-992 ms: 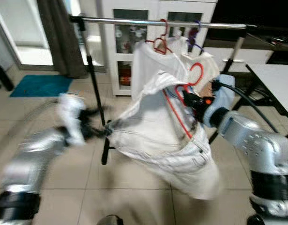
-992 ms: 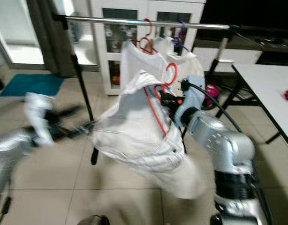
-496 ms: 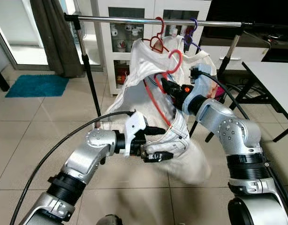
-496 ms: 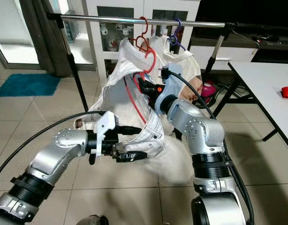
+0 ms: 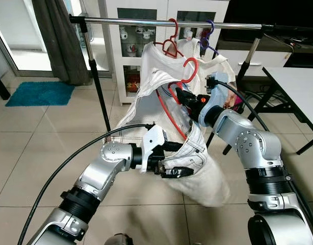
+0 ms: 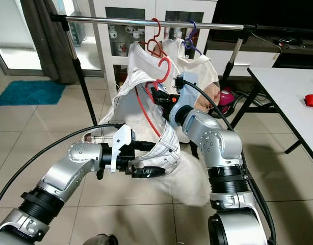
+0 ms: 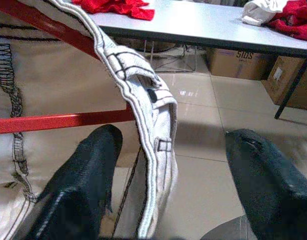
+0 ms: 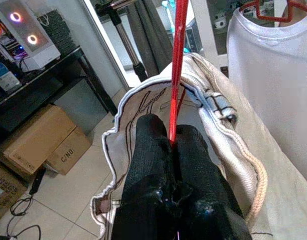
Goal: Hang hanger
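Note:
My right gripper [image 5: 181,96] is shut on the neck of a red hanger [image 5: 190,65], just below its hook. The right wrist view shows the hanger's red stem [image 8: 176,70] pinched between the fingertips. A white denim garment [image 5: 146,104] hangs from it, below and in front of the silver rail [image 5: 131,22]. My left gripper [image 5: 181,160] is open at the garment's waistband. In the left wrist view the stitched waistband [image 7: 151,130] hangs between the two spread fingers [image 7: 88,170], with a red hanger bar [image 7: 53,121] beside it.
A second red hanger [image 5: 173,45] with a white shirt and a purple hanger [image 5: 209,40] hang on the rail. The rack's black post [image 5: 98,81] stands to the left, a white cabinet [image 5: 121,56] behind, a grey table [image 5: 299,81] to the right, a teal mat [image 5: 39,93] far left.
My left arm has swung in from the left and brought its open fingers to the garment's waistband. The right gripper has kept hold of the hanger, now nearer the rail.

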Tool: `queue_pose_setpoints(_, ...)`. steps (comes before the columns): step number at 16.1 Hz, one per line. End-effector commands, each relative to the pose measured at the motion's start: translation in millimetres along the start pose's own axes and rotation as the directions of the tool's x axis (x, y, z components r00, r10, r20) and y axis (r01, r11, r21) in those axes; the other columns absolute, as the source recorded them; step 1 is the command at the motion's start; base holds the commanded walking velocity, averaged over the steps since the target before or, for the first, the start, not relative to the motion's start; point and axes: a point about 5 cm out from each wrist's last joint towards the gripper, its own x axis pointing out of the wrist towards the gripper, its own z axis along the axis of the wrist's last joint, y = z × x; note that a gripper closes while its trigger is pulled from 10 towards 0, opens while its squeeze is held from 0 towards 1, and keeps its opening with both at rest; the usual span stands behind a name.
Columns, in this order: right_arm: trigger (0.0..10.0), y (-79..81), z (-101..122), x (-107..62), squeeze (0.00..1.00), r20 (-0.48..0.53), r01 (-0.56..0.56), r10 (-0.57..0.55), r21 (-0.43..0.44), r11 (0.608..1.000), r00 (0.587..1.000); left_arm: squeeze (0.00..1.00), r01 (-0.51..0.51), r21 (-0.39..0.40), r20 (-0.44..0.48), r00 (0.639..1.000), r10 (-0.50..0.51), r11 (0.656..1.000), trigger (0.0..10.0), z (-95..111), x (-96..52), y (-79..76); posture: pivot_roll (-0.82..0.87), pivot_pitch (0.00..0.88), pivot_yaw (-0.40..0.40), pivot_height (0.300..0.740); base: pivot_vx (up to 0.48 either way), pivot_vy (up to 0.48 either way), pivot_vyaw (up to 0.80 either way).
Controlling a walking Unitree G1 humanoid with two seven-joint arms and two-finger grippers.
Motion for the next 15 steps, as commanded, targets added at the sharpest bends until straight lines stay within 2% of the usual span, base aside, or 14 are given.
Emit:
queue_pose_setpoints(1,10.0,7.9,21.7,0.7,0.0,0.093,-0.038,0.041,-0.036,0.999,0.995,0.0,-0.018,0.014,-0.004,1.0,0.018,1.0,0.0,0.9,-0.7,2.6,-0.13,0.0,-0.026,0.74,0.0,0.0,0.0)
queue_pose_setpoints(6,10.0,8.6,24.6,2.3,0.0,0.106,-0.041,0.044,-0.034,0.999,0.993,0.0,-0.04,0.011,0.016,0.999,0.04,0.999,0.0,4.0,-3.1,9.4,-0.13,0.0,-0.017,0.74,0.0,0.0,0.0)
queue_pose_setpoints(15,10.0,7.4,20.9,0.3,0.0,0.116,-0.028,0.031,-0.029,0.999,0.993,0.0,-0.019,0.001,0.032,0.999,0.019,1.0,0.0,7.8,-2.4,10.1,-0.12,0.0,-0.002,0.74,0.0,0.0,0.0)
